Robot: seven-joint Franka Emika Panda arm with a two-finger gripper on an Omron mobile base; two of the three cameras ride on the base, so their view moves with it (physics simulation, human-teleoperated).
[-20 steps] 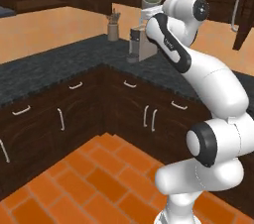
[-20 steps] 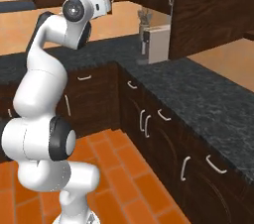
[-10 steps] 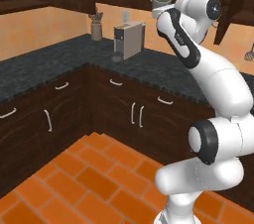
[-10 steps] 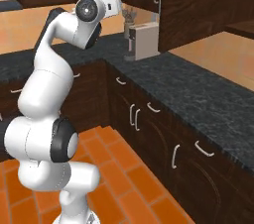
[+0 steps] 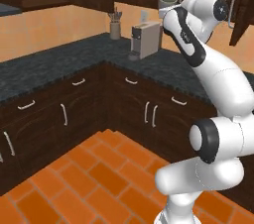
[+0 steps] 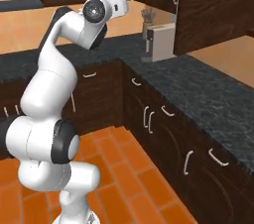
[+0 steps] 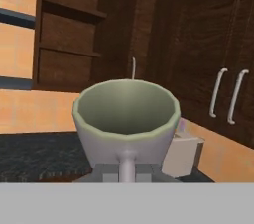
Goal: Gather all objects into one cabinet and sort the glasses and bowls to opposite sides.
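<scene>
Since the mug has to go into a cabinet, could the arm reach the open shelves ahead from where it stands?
Probably not: the gripper holds the mug high, but the open shelves stand undoored beyond the arm's reach.

A dark speckled stone counter (image 5: pixel 74 62) runs in an L along two walls, above dark brown drawer and door fronts (image 5: pixel 144 111) with small white handles. Near the inner corner, a boxy pale grey appliance (image 5: pixel 145 40) stands upright on the counter, with a small pot of utensils (image 5: pixel 115 28) just behind it (the same pair shows in the right base view, appliance (image 6: pixel 159 42) and pot (image 6: pixel 147 25), partly hidden there). Below, the floor (image 5: pixel 99 178) is laid in orange tiles.
</scene>
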